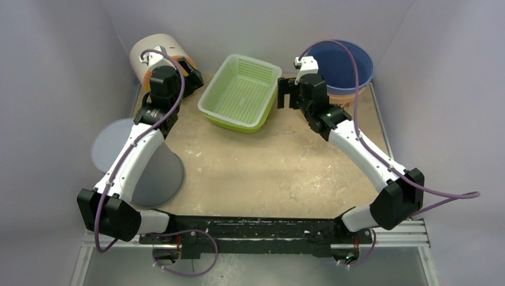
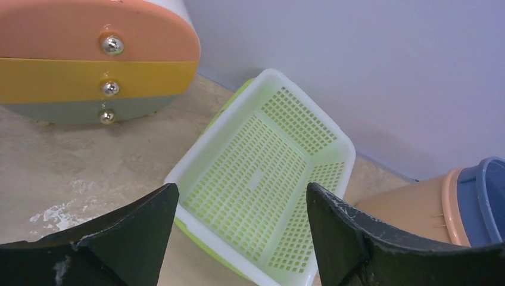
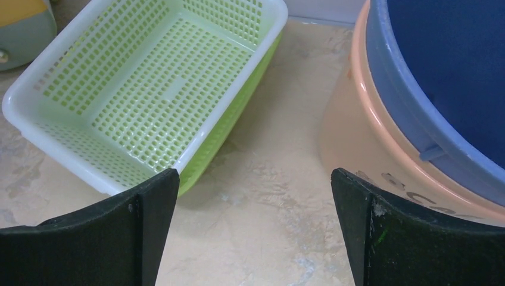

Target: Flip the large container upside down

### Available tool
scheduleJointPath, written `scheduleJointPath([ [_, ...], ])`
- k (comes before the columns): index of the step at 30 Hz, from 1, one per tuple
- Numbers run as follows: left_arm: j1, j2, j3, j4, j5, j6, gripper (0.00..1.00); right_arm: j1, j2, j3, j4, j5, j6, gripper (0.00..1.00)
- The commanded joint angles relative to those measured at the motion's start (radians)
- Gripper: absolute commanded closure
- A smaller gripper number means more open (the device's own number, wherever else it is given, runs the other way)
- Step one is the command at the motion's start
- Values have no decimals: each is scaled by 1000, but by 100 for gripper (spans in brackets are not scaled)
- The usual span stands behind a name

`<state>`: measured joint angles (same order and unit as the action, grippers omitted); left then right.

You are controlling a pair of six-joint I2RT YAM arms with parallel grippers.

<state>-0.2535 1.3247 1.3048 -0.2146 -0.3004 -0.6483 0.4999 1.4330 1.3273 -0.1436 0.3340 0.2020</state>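
A light green perforated basket (image 1: 241,92) stands upright, opening up and empty, at the back middle of the table. It also shows in the left wrist view (image 2: 262,179) and the right wrist view (image 3: 149,89). My left gripper (image 1: 194,76) is open and empty, just left of the basket's far left corner; its fingers frame the basket in its own view (image 2: 241,190). My right gripper (image 1: 287,94) is open and empty, just right of the basket's right rim, above bare table in its own view (image 3: 255,176).
A blue tub (image 1: 342,62) nested in a peach bucket (image 3: 357,137) stands at the back right. A small drawer unit (image 1: 156,53) with peach, yellow and grey drawers (image 2: 95,59) stands at the back left. A grey round container (image 1: 143,167) lies under my left arm.
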Motion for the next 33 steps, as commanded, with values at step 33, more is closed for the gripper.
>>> scheduleJointPath([
  [33, 0, -50, -239, 119, 119, -22, 24, -225, 237, 336, -32, -73, -88, 32],
])
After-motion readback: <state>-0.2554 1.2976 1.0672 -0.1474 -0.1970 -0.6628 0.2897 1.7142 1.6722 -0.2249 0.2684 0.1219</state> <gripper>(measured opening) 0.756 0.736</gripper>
